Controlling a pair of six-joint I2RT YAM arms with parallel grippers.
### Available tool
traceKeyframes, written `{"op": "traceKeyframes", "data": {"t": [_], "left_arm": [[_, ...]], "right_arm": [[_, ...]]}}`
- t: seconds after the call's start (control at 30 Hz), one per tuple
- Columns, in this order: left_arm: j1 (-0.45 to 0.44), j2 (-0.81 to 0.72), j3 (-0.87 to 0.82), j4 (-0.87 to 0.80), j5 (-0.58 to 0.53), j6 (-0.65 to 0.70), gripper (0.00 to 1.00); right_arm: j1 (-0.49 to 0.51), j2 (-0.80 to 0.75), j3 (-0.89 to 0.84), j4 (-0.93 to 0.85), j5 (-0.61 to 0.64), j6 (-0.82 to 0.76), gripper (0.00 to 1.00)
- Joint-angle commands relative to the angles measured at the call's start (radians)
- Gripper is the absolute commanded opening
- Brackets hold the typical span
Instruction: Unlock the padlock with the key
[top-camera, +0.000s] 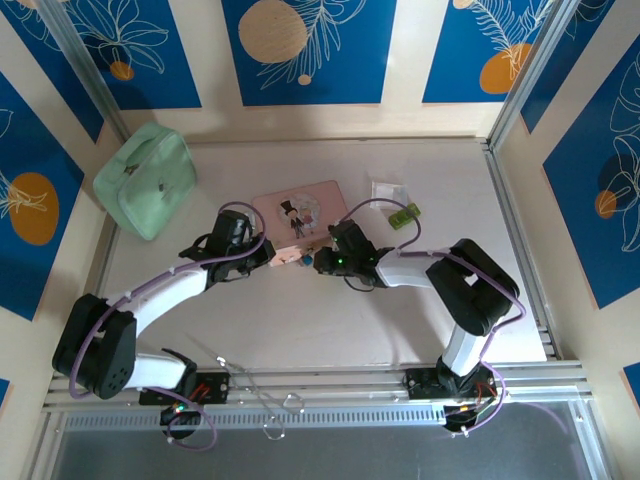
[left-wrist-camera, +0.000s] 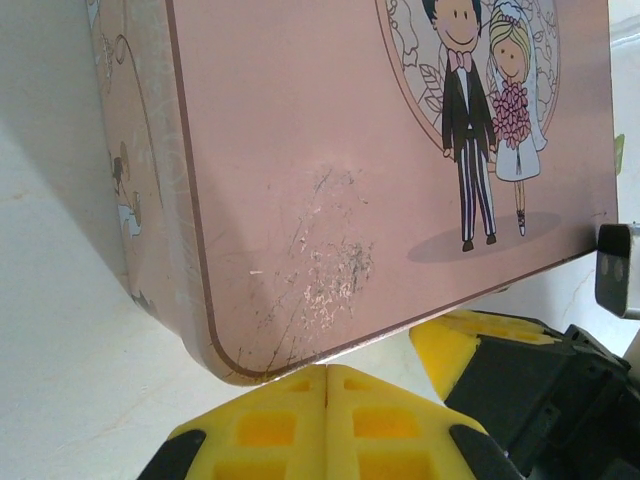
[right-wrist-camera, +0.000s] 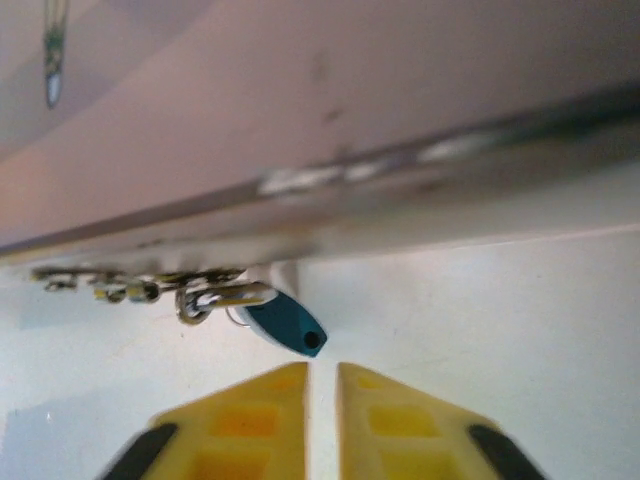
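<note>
Starting on the left: a mint-green pouch (top-camera: 145, 182) sits far out by the left wall, well apart from the action, with bare table (top-camera: 300, 330) between it and the arms. Plenty of open room in the near half of the table.

Now the left gripper (top-camera: 272, 256), right up against the near left corner of the pink tin box (top-camera: 300, 210). In its wrist view the yellow fingertips (left-wrist-camera: 290, 425) are pressed together, nothing between them, just below the rounded, scratched corner of the box lid (left-wrist-camera: 300, 150).

Centre stage: the padlock (top-camera: 307, 262), a small blue body at the box's near edge, between the two grippers. Close up, the padlock (right-wrist-camera: 288, 324) hangs tilted under the box's front rim (right-wrist-camera: 400, 170), hooked among silvery clasp links (right-wrist-camera: 150, 288). It's blurred there, so shackle and links are hard to tell apart.

The right gripper (right-wrist-camera: 322, 400) sits just beneath the padlock, apart from it, its pads slightly open with nothing visibly pinched. From above, the right gripper (top-camera: 325, 260) crowds that same edge, so space between the two is tight.

Further right, a clear packet (top-camera: 388, 190) and a small green item (top-camera: 405, 214) lie just beside the box's far right corner, well short of the right rail (top-camera: 520, 250).
</note>
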Motion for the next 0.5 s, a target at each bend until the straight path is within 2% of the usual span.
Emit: {"op": "traceKeyframes", "data": {"t": [0.0,0.37,0.47], "left_arm": [[0.014,0.017,-0.002,0.0,0.016,0.008,0.0],[0.009,-0.016,-0.052,0.056,0.034,-0.036,0.0],[0.009,-0.055,-0.065,0.037,0.025,-0.033,0.0]], "right_arm": [[-0.017,-0.007,-0.036,-0.009,-0.031,0.065,0.12],[-0.022,-0.036,-0.091,0.047,-0.045,0.069,0.14],[0.009,-0.046,-0.063,-0.018,-0.018,0.017,0.24]]}}
